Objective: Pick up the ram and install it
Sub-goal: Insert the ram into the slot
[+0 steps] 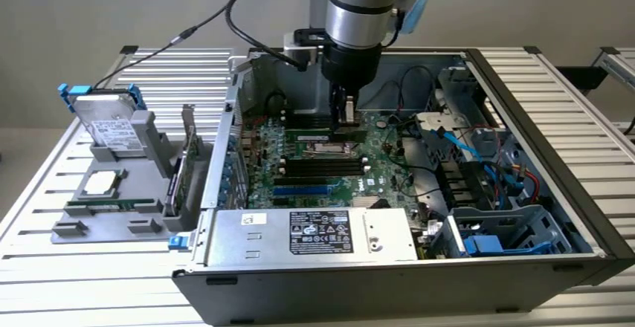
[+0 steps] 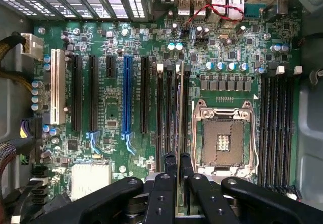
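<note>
So the gripper [image 2: 177, 164] is clenched on the ram [image 2: 177, 113]. The wrist view sees the stick edge-on, pinched between the two fingertips [image 2: 169, 166] and running straight out ahead of the jaws as a thin line. It hangs over the bank of black DIMM slots [image 2: 166, 108] right below the jaws, with the empty CPU socket [image 2: 222, 139] just off to one side and the blue PCIe slot [image 2: 126, 93] further off on the other. In the exterior view the gripper [image 1: 344, 116] is down low inside the open PC case [image 1: 555, 156], close to the motherboard [image 1: 337, 165]. I can't tell whether the stick's lower edge is touching a slot or floating just above it.

Stuff I'd worry about from here:
- The slots sit packed side by side, so a small sideways offset could put the ram on a slot wall or in the neighbour.
- A stick tilted in the jaws could go in one end first and bind.
- The grip is only on a thin board, so pushing down could make it slip through the fingertips.
- If the notch or the white latch clip [image 2: 160, 67] isn't lined up or open, force goes into the motherboard.
- Drifting toward the socket risks its exposed pins.
</note>
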`<state>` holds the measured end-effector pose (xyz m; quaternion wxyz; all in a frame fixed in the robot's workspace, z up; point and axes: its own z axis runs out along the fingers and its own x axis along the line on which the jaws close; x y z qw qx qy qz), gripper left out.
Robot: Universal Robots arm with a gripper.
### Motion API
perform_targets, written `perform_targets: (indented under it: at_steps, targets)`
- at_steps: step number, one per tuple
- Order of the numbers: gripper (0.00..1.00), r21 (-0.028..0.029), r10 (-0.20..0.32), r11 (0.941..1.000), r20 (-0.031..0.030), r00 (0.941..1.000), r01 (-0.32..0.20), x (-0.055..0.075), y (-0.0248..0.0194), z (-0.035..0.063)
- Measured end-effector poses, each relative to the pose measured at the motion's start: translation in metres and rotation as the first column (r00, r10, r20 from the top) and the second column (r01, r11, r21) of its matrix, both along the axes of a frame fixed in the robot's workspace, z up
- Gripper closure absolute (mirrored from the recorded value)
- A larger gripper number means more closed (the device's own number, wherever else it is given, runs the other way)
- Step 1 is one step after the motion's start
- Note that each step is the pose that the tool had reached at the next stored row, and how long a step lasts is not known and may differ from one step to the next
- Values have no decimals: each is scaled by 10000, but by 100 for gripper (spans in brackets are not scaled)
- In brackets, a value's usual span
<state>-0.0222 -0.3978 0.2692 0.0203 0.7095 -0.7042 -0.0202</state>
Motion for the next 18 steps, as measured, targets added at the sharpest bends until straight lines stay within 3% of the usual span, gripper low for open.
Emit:
perform_targets:
  at_steps: [18]
  targets:
    - [85, -66, 358, 9993, -89, 9993, -359, 0, 0, -290]
